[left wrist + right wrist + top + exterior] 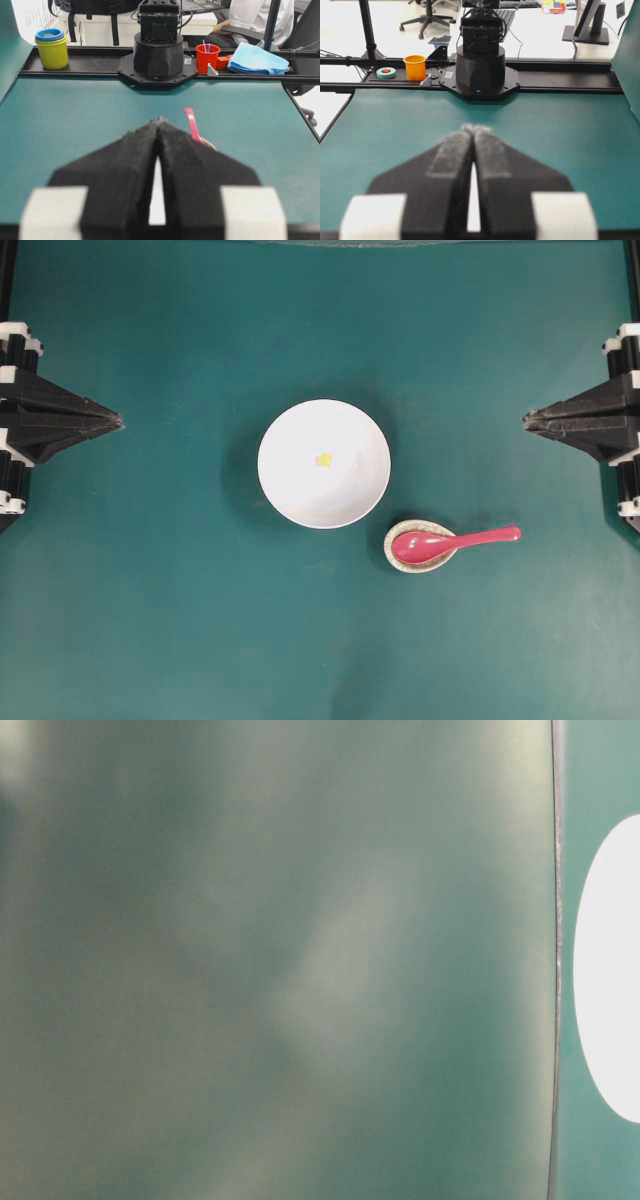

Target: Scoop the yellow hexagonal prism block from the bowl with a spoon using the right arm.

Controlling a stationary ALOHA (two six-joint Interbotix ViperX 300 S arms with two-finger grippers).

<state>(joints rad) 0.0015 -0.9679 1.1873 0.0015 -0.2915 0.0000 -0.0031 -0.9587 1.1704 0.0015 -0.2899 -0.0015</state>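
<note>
Right pincer (527, 420), clenched and empty, hovers over the bench's right side, well apart from the spoon (450, 542); left pincer (118, 421) is likewise clenched. Spoon's scoop lies in a small speckled dish (420, 558) just beside the white bowl (290, 495), handle pointing toward the right arm (600, 425). Yellow hexagonal prism block (323, 459) sits near the bowl's centre. Likely hazards: the glossy handle slipping in the grasp, the dish being dragged along, or the tiny block skidding ahead of the scoop.

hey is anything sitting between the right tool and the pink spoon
Nothing visible. In the overhead view only bare green table separates the right tool from the pink spoon, whose handle points toward that side, its scoop resting in the small speckled dish.
</note>
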